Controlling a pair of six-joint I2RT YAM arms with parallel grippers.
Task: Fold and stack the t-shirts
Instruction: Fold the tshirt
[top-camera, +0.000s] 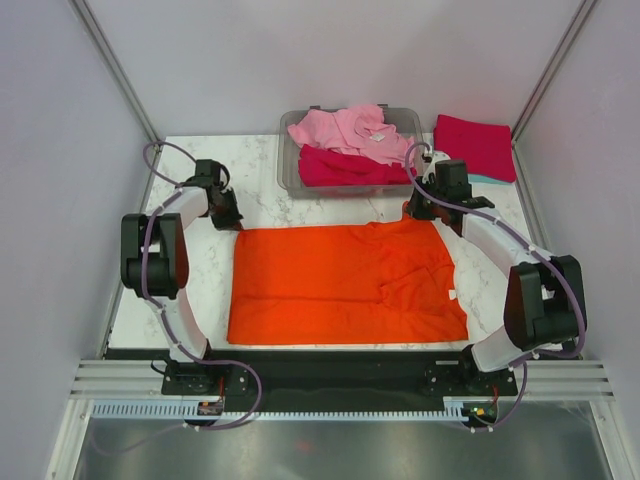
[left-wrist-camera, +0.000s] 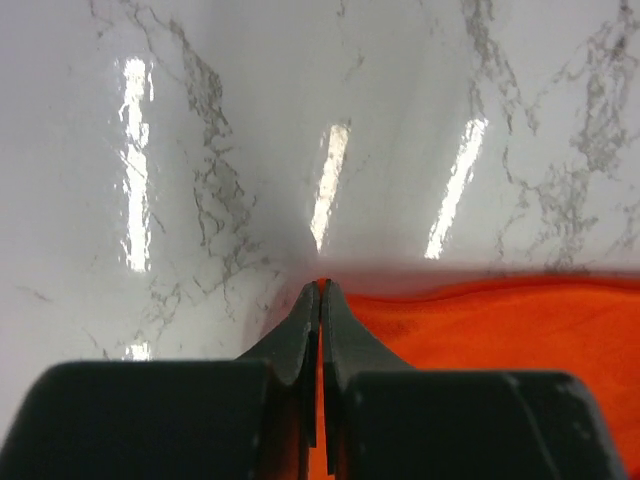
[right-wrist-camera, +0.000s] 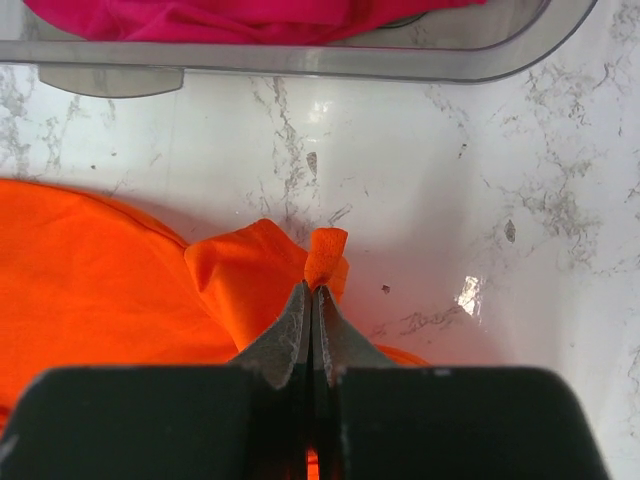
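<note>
The orange t-shirt (top-camera: 345, 285) lies spread flat on the marble table (top-camera: 195, 300), with its far edge at both grippers. The left gripper (top-camera: 228, 215) is clenched on the far-left corner. The right gripper (top-camera: 420, 208) is clenched on the far-right corner — the right wrist view and the top view both show a tuft of cloth past the tips. Bare marble separates the shirt's far edge from the grey bin (top-camera: 292, 175). Only the top view shows the folded crimson t-shirt (top-camera: 475, 145) — far right.

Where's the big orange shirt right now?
In the top view, the orange shirt lies spread flat on the table, in front of the grey bin, its far corners pinched by the left hand and right hand.
</note>
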